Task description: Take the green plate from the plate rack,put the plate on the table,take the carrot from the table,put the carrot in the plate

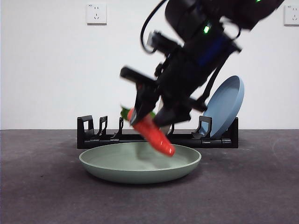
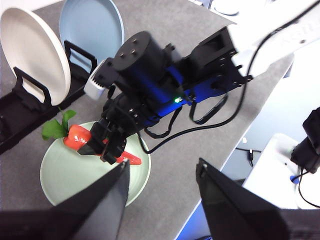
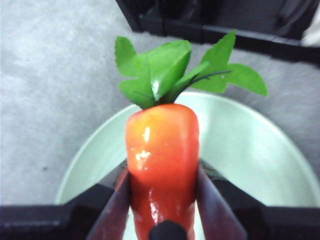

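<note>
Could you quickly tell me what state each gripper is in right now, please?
Left gripper: open, holding nothing, raised above the table.
Right gripper: closed on the carrot, above the green plate.

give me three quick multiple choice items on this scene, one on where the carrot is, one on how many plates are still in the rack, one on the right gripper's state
1. Where is the carrot?
A. lying on the table beside the rack
B. held tilted above the green plate
C. standing in a rack slot

2. How many plates stand in the plate rack?
A. none
B. two
C. four

3. What state is the right gripper in?
A. shut on the carrot
B. open above bare table
C. shut on a plate's rim

Key: 1 B, the front view shows it in the jaws, tip down over the plate. 2 B, the left wrist view shows the cream plate and the blue plate upright. 3 A, both jaws press the carrot's sides.
</note>
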Controlling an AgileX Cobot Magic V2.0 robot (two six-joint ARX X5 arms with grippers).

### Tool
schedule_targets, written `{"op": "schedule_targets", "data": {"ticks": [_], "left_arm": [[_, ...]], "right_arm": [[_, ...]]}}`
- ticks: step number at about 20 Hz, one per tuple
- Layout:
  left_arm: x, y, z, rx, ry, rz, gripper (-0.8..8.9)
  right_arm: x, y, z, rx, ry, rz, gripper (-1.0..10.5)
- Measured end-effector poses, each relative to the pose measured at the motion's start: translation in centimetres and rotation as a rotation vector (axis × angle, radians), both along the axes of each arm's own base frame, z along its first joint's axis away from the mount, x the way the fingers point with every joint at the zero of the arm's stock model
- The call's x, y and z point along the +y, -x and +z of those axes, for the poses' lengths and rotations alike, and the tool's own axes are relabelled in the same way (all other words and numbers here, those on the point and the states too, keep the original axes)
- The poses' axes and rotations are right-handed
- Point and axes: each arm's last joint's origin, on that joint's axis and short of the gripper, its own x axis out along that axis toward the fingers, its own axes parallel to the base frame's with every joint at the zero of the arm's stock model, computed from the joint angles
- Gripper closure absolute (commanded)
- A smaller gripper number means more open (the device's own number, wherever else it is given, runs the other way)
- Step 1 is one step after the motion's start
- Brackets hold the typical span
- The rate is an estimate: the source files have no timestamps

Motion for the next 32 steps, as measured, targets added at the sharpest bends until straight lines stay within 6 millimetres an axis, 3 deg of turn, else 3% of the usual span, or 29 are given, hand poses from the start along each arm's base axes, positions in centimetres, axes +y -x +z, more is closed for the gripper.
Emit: {"op": "schedule_targets", "data": {"ticks": [4,7,10,11,15,17,21,26,29,32], "left_arm": [[0.1,0.1,-0.2,0.012,-0.018,0.0,5.9],[0.1,0.1,-0.2,0.015,-0.022,0.0,5.9],[0.2,0.1,-0.3,0.023,-0.034,0.0,5.9],[0.2,0.1,-0.4,0.027,-0.04,0.0,5.9],[0.3,0.2,-0.6,0.039,-0.058,0.0,5.9],[0.3,0.2,-0.6,0.039,-0.058,0.0,5.9],[0.3,0.2,-0.6,0.043,-0.063,0.0,5.9],[0.6,0.4,-1.1,0.078,-0.115,0.0,5.9],[0.7,0.5,-1.3,0.088,-0.13,0.0,5.9],[0.7,0.5,-1.3,0.094,-0.139,0.0,5.93]], "right_arm": [[0.5,-0.6,-3.1,0.058,0.039,-0.007,9.6],[0.6,-0.6,-3.6,0.071,0.046,-0.004,9.2],[0.7,-0.5,-3.6,0.074,0.045,0.002,5.2],[0.7,-0.5,-3.7,0.076,0.046,0.002,4.3],[0.5,-0.3,-3.6,0.097,0.056,-0.002,4.1],[0.3,0.0,-2.3,0.085,0.046,-0.003,4.1],[-1.5,2.2,3.9,0.027,0.001,0.0,4.1],[-7.3,9.1,10.8,0.073,0.083,0.03,4.1],[-11.4,14.0,12.9,0.135,0.139,0.035,4.2],[-14.8,18.2,13.8,0.179,0.173,0.034,4.2]]}}
